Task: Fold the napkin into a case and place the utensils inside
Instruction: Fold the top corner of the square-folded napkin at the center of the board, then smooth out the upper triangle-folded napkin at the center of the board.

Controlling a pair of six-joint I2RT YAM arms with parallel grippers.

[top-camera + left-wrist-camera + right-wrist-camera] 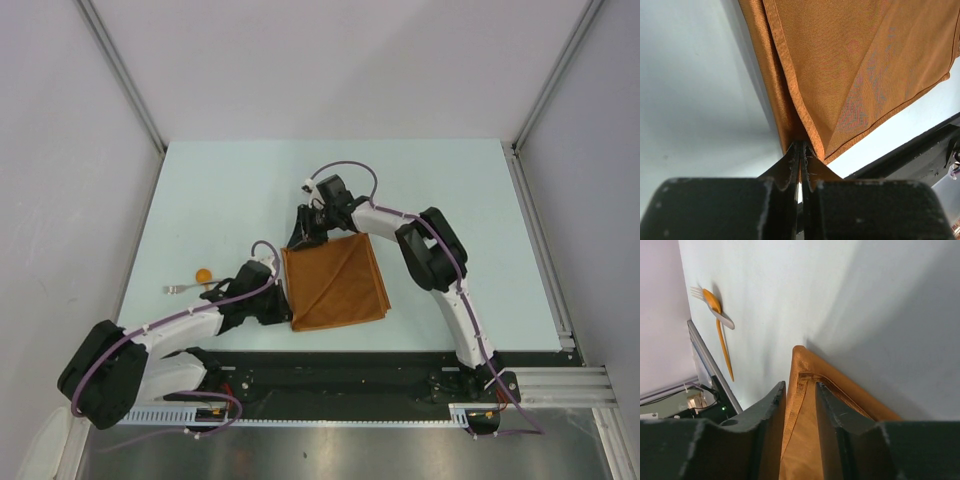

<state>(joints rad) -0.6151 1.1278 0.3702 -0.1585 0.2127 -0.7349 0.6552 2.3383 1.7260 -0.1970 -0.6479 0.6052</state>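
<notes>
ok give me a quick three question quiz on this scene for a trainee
1. True or false: the left gripper is shut on the napkin's edge.
2. Where do the utensils lie? A: on the napkin. B: on the table, left of the napkin. C: under the napkin.
3. Fill in: the right gripper is ___, with the napkin's corner between its jaws.

Key: 1 true; 2 B; 3 open.
</notes>
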